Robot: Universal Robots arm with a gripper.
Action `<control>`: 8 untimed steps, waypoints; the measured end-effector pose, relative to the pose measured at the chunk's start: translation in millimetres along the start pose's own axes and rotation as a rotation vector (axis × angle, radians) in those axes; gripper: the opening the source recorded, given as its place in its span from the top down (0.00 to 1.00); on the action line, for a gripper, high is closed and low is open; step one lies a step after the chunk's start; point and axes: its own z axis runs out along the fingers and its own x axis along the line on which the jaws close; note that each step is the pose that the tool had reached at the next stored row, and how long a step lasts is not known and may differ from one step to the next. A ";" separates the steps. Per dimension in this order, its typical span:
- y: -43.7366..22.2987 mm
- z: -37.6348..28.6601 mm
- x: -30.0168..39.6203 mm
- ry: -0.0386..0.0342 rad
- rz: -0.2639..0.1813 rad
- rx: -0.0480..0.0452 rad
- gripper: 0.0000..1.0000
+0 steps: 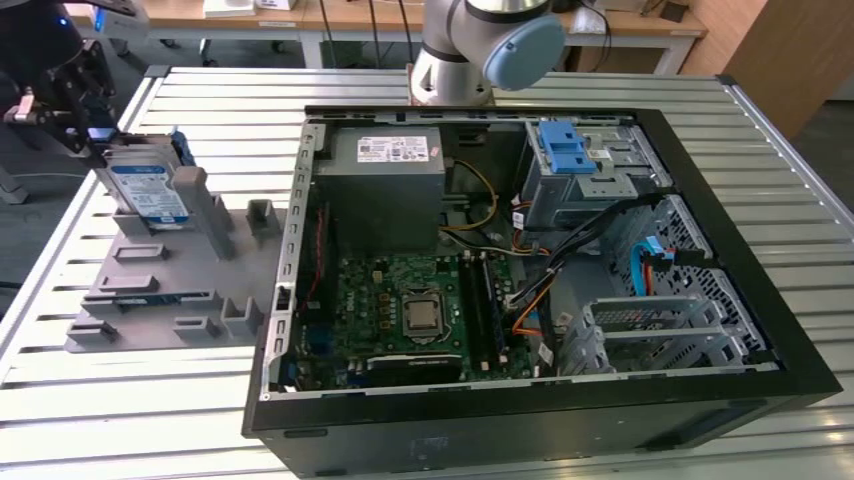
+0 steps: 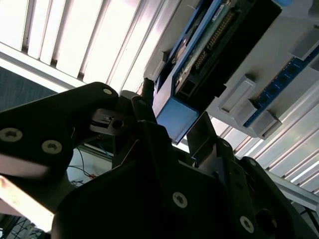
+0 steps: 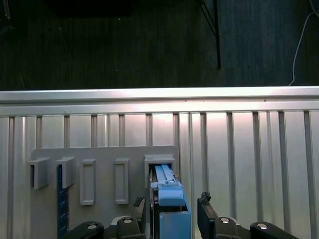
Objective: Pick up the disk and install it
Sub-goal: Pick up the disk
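Overall, a slatted metal table (image 1: 747, 130) carries an open black computer case (image 1: 534, 425) lying on its side with the interior facing up. At the far side of the case in the exterior view stands the lower part of the robot arm (image 1: 474, 50).

Inside the case are a green motherboard (image 1: 400, 310), a grey power-supply box (image 1: 387, 165) and, toward the exterior view's right, a metal drive cage (image 1: 594, 175) topped by a blue latch piece (image 1: 567, 150).

Beside the case, on the exterior view's left, a grey slotted holder (image 1: 147, 300) lies on the table. The disk (image 1: 144, 190) stands on edge in a slot at the holder's far end, its white-and-blue label showing.

The gripper (image 1: 96, 135) sits at the disk's far end. In the first wrist view its fingers (image 3: 205, 201) are spread, one on each side of the disk's blue rail, with a gap at one finger. The gripper holds nothing.
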 end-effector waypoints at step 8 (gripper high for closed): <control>-0.1 3.1 -0.5 0.0020 -0.002 0.0011 0.47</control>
